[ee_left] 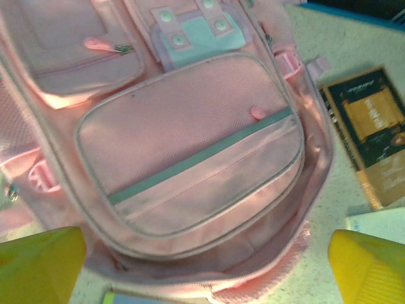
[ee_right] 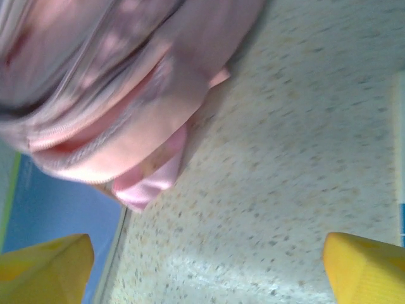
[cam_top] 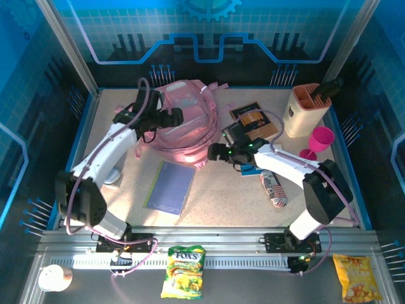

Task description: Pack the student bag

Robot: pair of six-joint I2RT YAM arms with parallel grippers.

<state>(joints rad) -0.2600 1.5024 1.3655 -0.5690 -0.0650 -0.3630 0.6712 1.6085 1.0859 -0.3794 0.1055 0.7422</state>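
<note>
Student bag (cam_top: 190,104) lies by the table's (cam_top: 228,199) far edge.
Left gripper (cam_top: 177,116) over it, right gripper (cam_top: 214,152) beside it, both spread apart.

Speckled beige table (cam_top: 221,197); blue printed walls (cam_top: 253,25) enclose it.

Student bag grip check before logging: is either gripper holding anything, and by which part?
Nothing is held: the left gripper is open over the student bag, the right gripper open over the table.

notebook (cam_top: 171,188) before student bag (cam_top: 193,111), book (cam_top: 256,121) right
</note>
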